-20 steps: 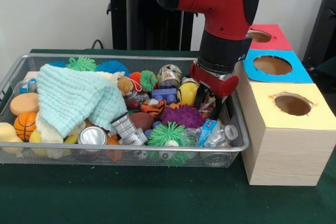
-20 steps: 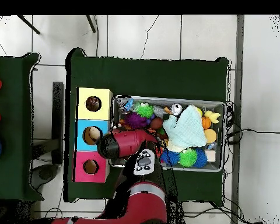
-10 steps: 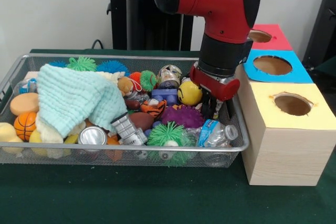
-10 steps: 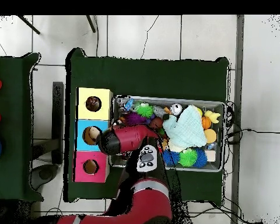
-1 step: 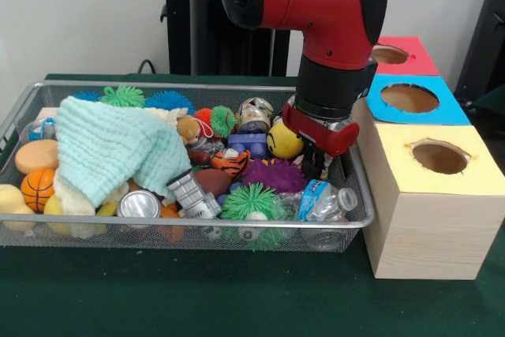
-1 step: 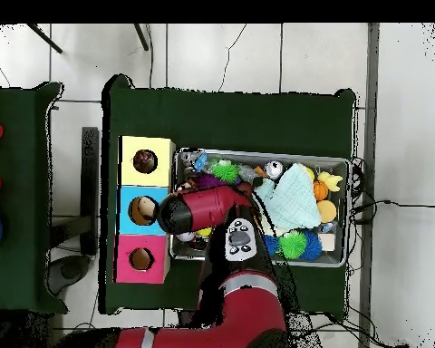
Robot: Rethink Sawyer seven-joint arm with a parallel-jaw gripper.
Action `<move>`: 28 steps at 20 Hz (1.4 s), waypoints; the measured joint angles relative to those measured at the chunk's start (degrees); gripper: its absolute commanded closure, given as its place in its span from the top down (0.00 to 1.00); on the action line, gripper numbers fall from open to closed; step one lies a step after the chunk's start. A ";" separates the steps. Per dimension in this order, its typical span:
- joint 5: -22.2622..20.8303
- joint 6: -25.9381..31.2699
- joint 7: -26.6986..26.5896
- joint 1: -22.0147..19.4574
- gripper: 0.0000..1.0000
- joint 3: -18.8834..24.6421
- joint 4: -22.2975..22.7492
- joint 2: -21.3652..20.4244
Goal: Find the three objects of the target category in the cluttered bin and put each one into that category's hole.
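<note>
Sitting on the green surface [image 5: 237, 297] is the wire bin [image 5: 24, 112], stuffed with toys, and the wooden box [image 5: 430, 219] with yellow, blue and red holes is right beside it. The red arm [image 5: 331, 29] drops into the bin's box-side end, claw [image 5: 323, 165] down among the clutter just past the purple spiky ball [image 5: 272, 174] and beside the yellow ball [image 5: 282, 141]. Honestly can't tell how wide the claw is or if it's got anything. A mint cloth [image 5: 110, 147] covers the other half, with a crushed water bottle [image 5: 325, 200] up front.
</note>
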 measured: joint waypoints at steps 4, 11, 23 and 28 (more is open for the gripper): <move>-1.08 0.17 0.00 -0.09 1.00 0.87 -0.80 0.00; -1.61 0.16 0.00 -0.20 1.00 1.85 -0.44 -0.68; -1.60 0.16 0.00 -0.63 1.00 2.34 4.18 -5.74; -1.61 0.16 0.00 -0.76 1.00 2.91 6.24 -7.81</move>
